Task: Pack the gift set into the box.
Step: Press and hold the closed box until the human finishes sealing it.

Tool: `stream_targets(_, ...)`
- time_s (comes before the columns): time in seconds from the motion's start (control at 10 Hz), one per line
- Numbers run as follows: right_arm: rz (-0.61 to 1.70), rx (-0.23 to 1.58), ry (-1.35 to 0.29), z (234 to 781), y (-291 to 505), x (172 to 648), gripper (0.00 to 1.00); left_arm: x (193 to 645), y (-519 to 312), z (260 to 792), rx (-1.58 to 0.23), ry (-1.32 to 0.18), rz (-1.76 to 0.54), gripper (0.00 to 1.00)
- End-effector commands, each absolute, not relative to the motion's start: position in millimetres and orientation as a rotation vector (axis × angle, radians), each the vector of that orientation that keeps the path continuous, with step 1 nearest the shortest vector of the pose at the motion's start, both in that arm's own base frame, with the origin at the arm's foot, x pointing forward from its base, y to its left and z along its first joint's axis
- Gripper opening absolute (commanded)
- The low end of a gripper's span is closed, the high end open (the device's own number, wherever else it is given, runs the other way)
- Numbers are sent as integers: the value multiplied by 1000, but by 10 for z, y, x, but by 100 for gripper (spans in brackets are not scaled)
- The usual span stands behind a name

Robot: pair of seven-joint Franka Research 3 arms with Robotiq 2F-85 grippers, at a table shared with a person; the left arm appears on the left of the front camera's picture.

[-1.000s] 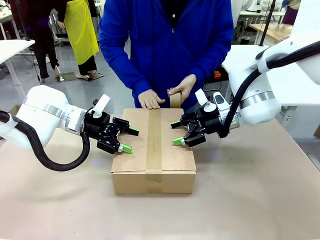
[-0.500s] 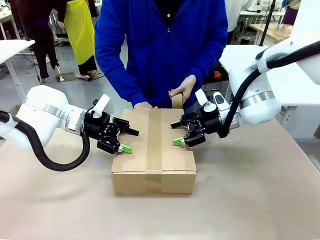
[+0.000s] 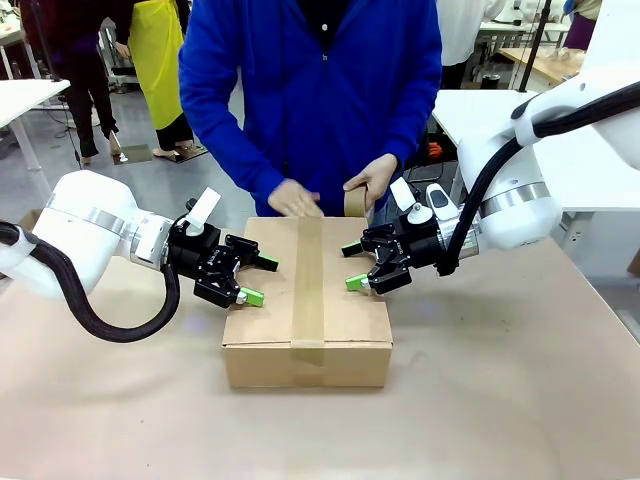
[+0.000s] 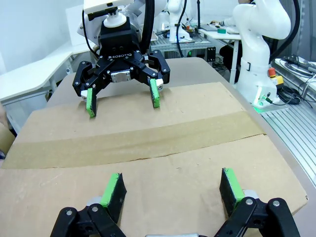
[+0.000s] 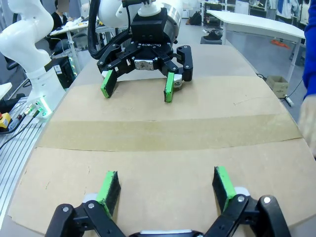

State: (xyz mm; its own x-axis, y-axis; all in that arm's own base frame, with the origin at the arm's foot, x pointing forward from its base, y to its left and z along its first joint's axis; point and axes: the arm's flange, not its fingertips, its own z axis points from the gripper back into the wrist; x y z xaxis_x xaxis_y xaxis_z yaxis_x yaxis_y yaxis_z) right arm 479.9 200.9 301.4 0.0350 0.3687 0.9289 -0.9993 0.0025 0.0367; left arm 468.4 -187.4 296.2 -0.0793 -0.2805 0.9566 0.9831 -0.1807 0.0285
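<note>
Cardboard box [image 3: 307,300], taped shut, between left tool [image 3: 256,280] and right tool [image 3: 353,266], both spread wide, empty.

We see a beige table [image 3: 520,400] stretching across the foreground. Behind it stands a person in a blue top [image 3: 320,90]. A roll of brown tape [image 3: 352,201] is held in one of the person's hands. Off to the left, a white table [image 3: 25,95], and someone in a yellow apron [image 3: 160,55] farther back on the grey floor [image 3: 215,170].
</note>
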Motion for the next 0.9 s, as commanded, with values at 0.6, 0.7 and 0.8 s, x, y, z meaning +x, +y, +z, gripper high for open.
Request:
stream_targets(0.6, 1067, 961, -1254, 3315, 471, 4149, 100, 4095, -514, 3175, -1118, -1180, -1348, 100)
stream_targets(0.7, 951, 953, -1329, 3182, 127, 4025, 100, 4060, -275, 3072, -1143, -1237, -1308, 100)
stream_targets(0.8, 841, 941, -1375, 3028, -141, 3946, 100, 4075, -61, 2972, -1126, -1326, -1186, 100)
